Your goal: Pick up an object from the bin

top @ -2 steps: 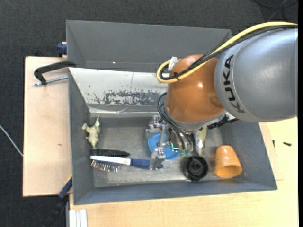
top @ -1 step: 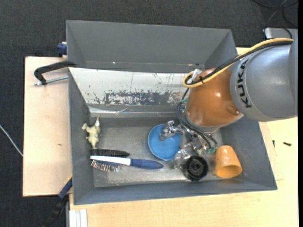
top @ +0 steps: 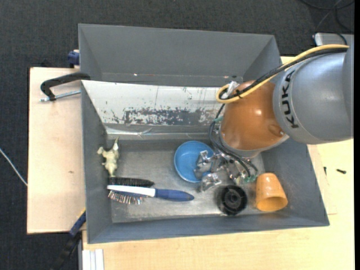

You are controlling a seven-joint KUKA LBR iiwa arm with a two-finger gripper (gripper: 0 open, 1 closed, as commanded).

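Camera view: metal hand at smooth rim of round blue bowl, grip unclear, near round black disc

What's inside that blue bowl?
The blue bowl shows bare blue on its left side. The gripper hangs over its right side and covers that part, so anything there cannot be seen.

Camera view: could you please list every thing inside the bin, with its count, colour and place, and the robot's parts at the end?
bin: 1, grey, middle of view
bowl: 1, blue, middle of bin floor
toy figure: 1, pale yellow, left side
brush: 1, white and blue handle, front left
comb-like piece: 1, black, just behind the brush
round part: 1, black, front right
cup: 1, orange, lying beside the round part
hand: 1, metal, over the bowl's right edge
arm: 1, grey with orange cover, from right
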